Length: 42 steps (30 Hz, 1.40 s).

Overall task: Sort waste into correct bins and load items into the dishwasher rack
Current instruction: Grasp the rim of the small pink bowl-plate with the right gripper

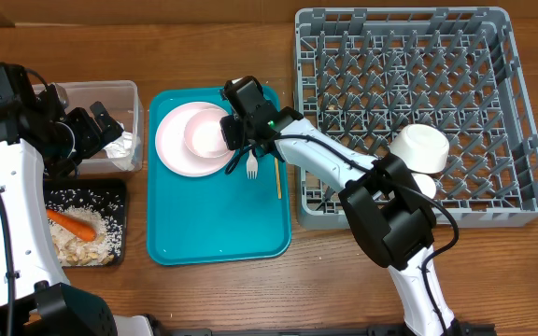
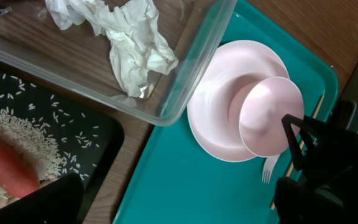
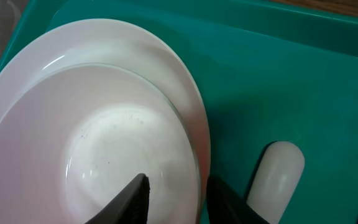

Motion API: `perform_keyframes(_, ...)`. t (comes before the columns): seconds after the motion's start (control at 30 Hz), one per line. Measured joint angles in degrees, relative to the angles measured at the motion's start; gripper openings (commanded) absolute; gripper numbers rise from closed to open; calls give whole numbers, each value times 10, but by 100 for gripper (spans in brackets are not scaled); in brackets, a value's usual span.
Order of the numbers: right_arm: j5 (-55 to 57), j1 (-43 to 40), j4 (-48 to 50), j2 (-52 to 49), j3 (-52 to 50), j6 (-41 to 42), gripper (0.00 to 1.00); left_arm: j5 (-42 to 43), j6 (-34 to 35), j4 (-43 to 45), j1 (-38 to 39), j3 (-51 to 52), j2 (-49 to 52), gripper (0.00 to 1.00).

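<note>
A small pale pink bowl (image 1: 204, 133) (image 2: 271, 115) (image 3: 104, 155) sits on the white plate (image 1: 171, 145) (image 2: 213, 118) (image 3: 104, 43) at the back of the teal tray. My right gripper (image 1: 227, 131) (image 3: 176, 193) is open and straddles the bowl's right rim. One finger is inside the bowl and apart from the wall, the other is outside against the rim. A white fork (image 1: 251, 166) (image 2: 269, 169) (image 3: 278, 174) and a chopstick lie just right of the plate. My left gripper (image 1: 101, 131) (image 2: 179, 208) hangs wide open and empty over the clear tub (image 1: 129, 93) (image 2: 185, 74).
Crumpled tissues (image 1: 121, 147) (image 2: 135, 50) lie in the clear tub. The black tray (image 1: 110, 191) holds a carrot (image 1: 73, 224) (image 2: 5, 168) and rice (image 1: 92, 238). The grey dishwasher rack (image 1: 493, 56) at the right holds a white bowl (image 1: 420, 147). The teal tray (image 1: 213, 224) has bare table in front.
</note>
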<state>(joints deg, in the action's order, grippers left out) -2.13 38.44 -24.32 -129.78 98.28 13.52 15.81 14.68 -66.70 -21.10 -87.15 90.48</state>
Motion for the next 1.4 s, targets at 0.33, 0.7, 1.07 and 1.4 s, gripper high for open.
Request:
perform_keyframes(0.33, 0, 0, 1, 0, 0, -1, 26, 0, 0, 0, 0, 0, 0, 100)
perform_keyframes(0.7, 11, 0, -8, 0, 0, -1, 23, 0, 0, 0, 0, 0, 0, 100)
perform_keyframes(1.07, 15, 0, -6, 0, 0, 0, 14, 0, 0, 0, 0, 0, 0, 100)
perform_keyframes(1.4, 15, 0, -5, 0, 0, 0, 4, 0, 0, 0, 0, 0, 0, 100)
